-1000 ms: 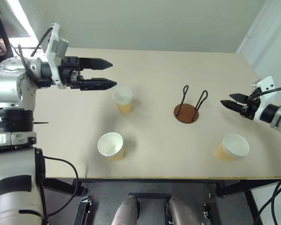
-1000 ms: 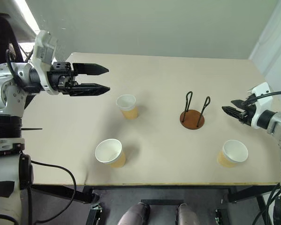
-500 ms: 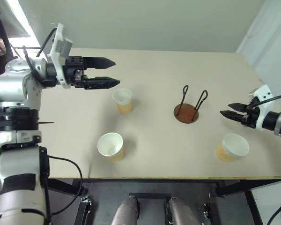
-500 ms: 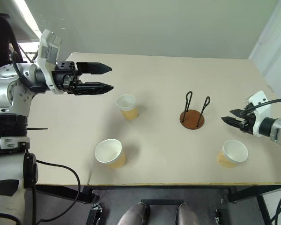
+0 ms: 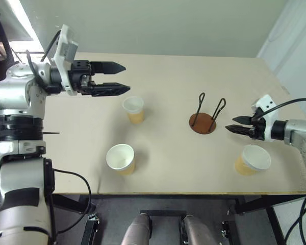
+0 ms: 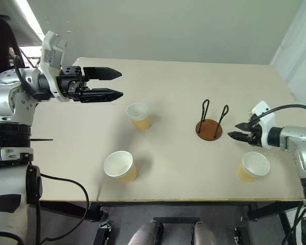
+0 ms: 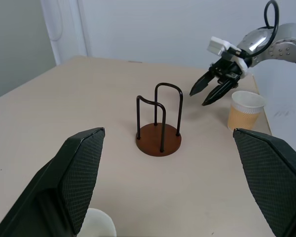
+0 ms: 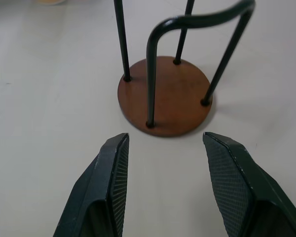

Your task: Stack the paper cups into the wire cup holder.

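Observation:
The wire cup holder [image 5: 204, 118], a reddish-brown disc with two black wire loops, stands empty right of the table's middle. Three tan paper cups stand upright: one [image 5: 134, 109] at centre left, one [image 5: 121, 158] near the front edge, one [image 5: 252, 160] at the front right. My left gripper [image 5: 126, 78] hovers open, level, above and left of the centre-left cup, pointing right. My right gripper [image 5: 229, 124] is open and empty just right of the holder, behind the front-right cup. In the right wrist view the holder's base [image 8: 165, 94] lies just beyond the two fingertips.
The beige table [image 5: 168, 71] has bare room at the back and between the cups. Its front edge runs close to the two near cups. A pale wall stands past the right edge.
My right gripper has moved left and down, ending close beside the holder. The left gripper has stayed in place, and the cups and the holder have not moved.

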You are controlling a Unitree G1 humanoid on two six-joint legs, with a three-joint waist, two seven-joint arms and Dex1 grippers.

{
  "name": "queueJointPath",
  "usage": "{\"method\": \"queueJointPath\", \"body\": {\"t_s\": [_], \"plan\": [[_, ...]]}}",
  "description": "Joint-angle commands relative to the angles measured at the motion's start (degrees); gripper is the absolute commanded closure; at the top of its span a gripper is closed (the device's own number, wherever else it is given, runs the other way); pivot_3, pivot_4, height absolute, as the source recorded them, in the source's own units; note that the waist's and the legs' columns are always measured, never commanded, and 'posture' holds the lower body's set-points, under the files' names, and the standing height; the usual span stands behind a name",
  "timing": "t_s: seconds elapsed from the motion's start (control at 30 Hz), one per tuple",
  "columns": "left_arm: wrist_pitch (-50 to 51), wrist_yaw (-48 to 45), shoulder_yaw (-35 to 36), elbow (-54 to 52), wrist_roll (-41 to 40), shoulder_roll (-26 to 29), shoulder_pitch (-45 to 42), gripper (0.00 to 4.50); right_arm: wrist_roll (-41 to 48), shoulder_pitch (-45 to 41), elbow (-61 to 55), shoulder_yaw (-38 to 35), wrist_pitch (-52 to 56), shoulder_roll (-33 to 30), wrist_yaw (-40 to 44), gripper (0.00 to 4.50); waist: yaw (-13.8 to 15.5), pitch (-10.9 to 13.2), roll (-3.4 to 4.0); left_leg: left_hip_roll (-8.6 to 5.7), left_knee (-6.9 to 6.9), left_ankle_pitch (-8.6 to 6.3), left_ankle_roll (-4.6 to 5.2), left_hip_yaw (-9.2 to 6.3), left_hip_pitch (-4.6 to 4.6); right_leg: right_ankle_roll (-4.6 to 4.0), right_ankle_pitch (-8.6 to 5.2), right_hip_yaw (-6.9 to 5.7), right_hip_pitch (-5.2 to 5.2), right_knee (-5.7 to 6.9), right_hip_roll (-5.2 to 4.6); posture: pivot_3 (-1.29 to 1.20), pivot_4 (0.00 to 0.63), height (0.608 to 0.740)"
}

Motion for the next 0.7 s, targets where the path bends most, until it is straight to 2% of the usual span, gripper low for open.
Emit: {"method": "queueJointPath", "body": {"t_s": [0.03,0.4,0.7], "plan": [[-0.3,-0.1,1.2,-1.4,-0.2,0.9,-1.0,0.0,-3.1,-3.0,3.0,1.4,-3.8,0.6,-0.4,2.17,0.0,0.0,0.0,0.0,0.0,0.0,0.0,-0.01,0.0,-0.01,0.01,0.0,-0.01,0.0,0.0,0.0,0.15,0.74],[0.4,-0.1,1.4,-2.4,-0.4,1.8,-0.1,0.0,-5.6,-9.1,9.9,2.4,-5.9,3.6,0.8,2.17,-0.1,0.0,0.0,0.01,0.0,0.0,0.0,-0.02,-0.28,-0.02,0.07,-0.03,-0.27,0.02,0.0,0.0,0.15,0.74],[0.2,-0.1,1.1,-1.6,-0.2,1.6,-0.4,0.0,-4.8,-11.3,7.3,4.9,-3.8,4.7,6.6,2.17,0.0,0.0,0.0,0.01,0.01,0.0,0.0,-0.03,-0.34,-0.08,0.05,-0.05,-0.31,0.01,-0.01,0.0,0.15,0.74]]}}
